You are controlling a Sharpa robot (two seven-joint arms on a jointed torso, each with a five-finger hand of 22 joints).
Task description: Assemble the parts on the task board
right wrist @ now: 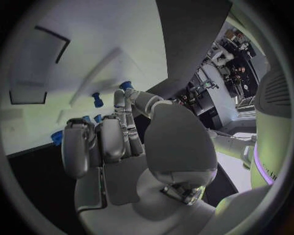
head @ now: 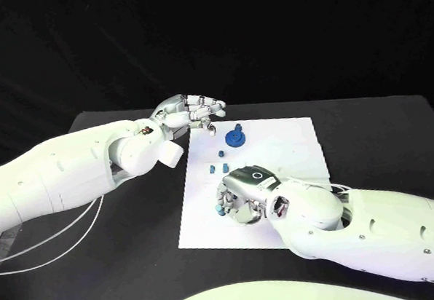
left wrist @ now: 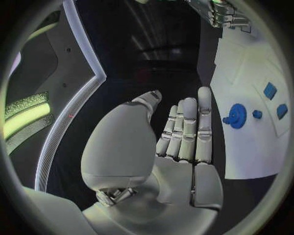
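Note:
The white task board (head: 281, 150) lies in the middle of the black table. A round blue part (head: 236, 138) stands near its far edge, with a small blue part (head: 222, 152) just in front and two more (head: 217, 168) closer in. My right hand (head: 245, 194) hovers low over the board's near left area, fingers bent down. A blue part (head: 219, 208) peeks out beside its fingertips (right wrist: 76, 147); whether it is gripped stays hidden. My left hand (head: 190, 113) floats off the board's far left corner, fingers (left wrist: 186, 127) straight, holding nothing. The round part (left wrist: 236, 116) lies to the right of it and nearer.
Black tabletop (head: 383, 124) surrounds the board on all sides. White cables (head: 68, 236) hang under my left arm at the table's left side. The board's right half (head: 296, 152) is bare.

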